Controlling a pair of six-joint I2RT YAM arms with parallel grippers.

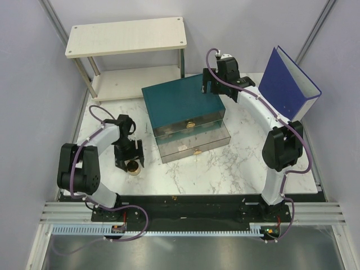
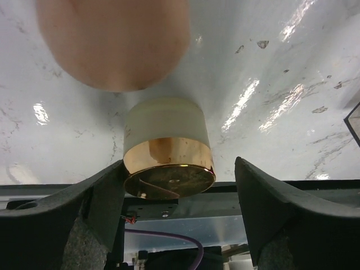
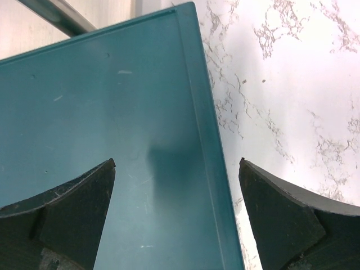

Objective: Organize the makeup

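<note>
The round gold-rimmed dark pot [image 1: 133,166] stands on the marble table at the front left. In the left wrist view the pot [image 2: 166,143] sits between the jaws of my left gripper [image 2: 180,169], close to the left finger [image 2: 104,194] and apart from the right one. My left gripper [image 1: 130,162] is open. A blurred peach-pink disc [image 2: 112,42] lies just beyond the pot. My right gripper [image 1: 212,87] is open and empty, hovering over the back right corner of the teal drawer box [image 3: 112,112]. The stick, the tube and the second disc are out of view.
The teal drawer box [image 1: 180,101] stands mid-table with its lower drawer pulled out toward the front [image 1: 194,143]. A blue ring binder [image 1: 287,81] stands at the back right. A white two-level shelf [image 1: 126,36] stands at the back left.
</note>
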